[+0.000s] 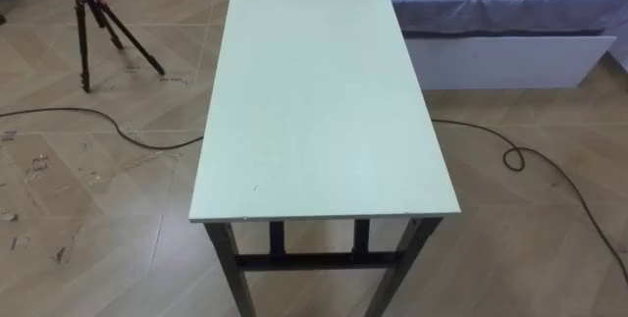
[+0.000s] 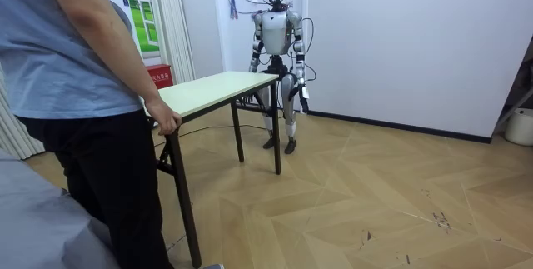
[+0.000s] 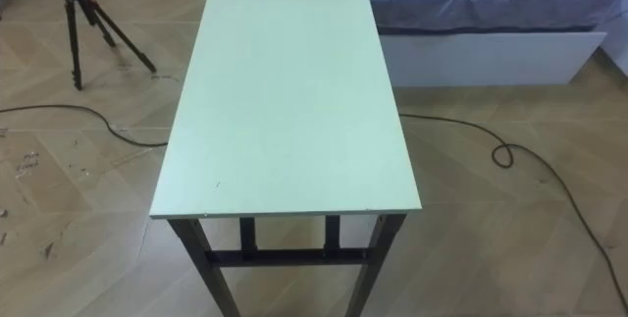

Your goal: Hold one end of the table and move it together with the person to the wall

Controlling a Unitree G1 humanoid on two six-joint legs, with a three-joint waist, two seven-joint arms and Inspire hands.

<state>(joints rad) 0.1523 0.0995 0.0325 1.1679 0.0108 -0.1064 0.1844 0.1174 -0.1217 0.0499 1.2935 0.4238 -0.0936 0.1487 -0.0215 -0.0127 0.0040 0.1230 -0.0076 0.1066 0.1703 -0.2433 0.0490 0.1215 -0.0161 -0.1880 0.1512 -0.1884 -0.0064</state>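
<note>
Room view: person's hand [image 2: 164, 120] on table [image 2: 218, 87] end

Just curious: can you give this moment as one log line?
table: on floor | person's hand: on one end | robot: stands at other end, left hand at side

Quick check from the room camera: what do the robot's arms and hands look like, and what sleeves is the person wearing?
The robot's arms are silver-grey at the upper part and darker toward the forearm, with a dark cable looping by the left shoulder. The left robot hand is dark. The person wears a light blue short-sleeved shirt.
</note>
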